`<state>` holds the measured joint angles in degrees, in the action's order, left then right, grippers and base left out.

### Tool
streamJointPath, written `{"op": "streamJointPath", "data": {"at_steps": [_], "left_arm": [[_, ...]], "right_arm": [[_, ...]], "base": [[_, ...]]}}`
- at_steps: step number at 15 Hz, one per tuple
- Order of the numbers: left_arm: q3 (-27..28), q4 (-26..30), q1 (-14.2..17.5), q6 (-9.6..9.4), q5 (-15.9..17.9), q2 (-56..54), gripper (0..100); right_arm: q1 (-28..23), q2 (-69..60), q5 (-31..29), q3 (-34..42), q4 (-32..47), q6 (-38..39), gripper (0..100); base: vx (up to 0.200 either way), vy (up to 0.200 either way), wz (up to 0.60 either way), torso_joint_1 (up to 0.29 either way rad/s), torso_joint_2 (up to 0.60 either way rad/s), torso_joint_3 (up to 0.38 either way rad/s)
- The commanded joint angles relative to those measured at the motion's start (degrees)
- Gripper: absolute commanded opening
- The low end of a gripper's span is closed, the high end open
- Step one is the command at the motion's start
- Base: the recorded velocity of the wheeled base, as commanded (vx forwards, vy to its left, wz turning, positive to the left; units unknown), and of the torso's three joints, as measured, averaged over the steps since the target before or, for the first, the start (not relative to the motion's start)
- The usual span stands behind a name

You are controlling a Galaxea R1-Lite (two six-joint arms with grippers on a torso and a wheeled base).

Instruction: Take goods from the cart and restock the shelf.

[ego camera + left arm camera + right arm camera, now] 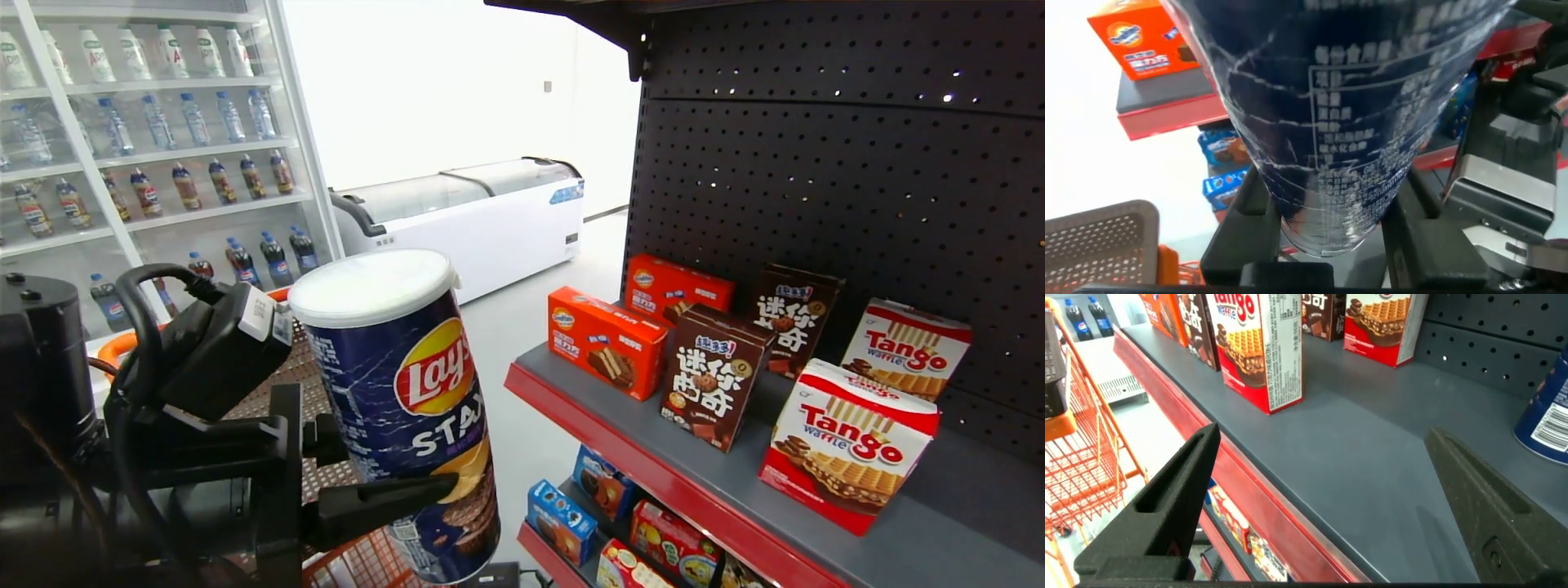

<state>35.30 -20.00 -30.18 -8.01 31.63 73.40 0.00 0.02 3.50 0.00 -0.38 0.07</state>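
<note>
The chip can's (400,392) base shows just inside the lower edge of the head view, and its lid is cut off in the left wrist view, where only the dark blue wall with small white print shows. One finger (322,441) of the left hand (392,469) is partly hidden behind the can. Where it can be seen whole, it is a tall tube, dark blue with white crackle lines, a red and yellow badge and a white plastic lid. The left hand is closed around its lower half, fingers pressing both sides, holding it upright in the air beside the shelf (571,376), off its red front edge, with the orange wire cart (326,367) on the far side from the shelf. The right hand (1323,437) hangs over a bare stretch of the shelf, fingers spread wide and gripping nothing. At the shelf's back a blue and white container (1547,416) is cut off, too little to identify.
</note>
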Motion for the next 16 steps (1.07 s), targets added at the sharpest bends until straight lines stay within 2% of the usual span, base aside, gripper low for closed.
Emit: {"op": "streamJointPath", "data": {"at_steps": [1,2,9,16], "left_arm": [[0.03,-0.03,-0.58,0.01,0.01,0.78,0],[-0.15,-0.03,-1.28,0.01,0.09,0.96,0],[0.12,-0.03,-1.81,0.01,0.62,0.87,0],[1.79,-0.03,-5.24,0.1,0.62,1.22,0]], "right_arm": [[0.0,-0.02,0.02,0.0,0.03,0.01,100],[0.0,-0.02,0.02,0.0,-0.06,0.01,100],[0.0,-0.02,0.02,0.0,0.03,0.01,100],[0.0,-0.02,0.02,0.0,0.03,-0.07,100]], "base": [[0.0,0.0,0.0,0.0,0.0,0.0],[0.0,0.0,0.0,0.0,0.0,0.0],[0.0,0.0,-0.6,0.002,0.0,0.006],[0.0,0.0,-0.6,0.002,0.0,0.001]]}}
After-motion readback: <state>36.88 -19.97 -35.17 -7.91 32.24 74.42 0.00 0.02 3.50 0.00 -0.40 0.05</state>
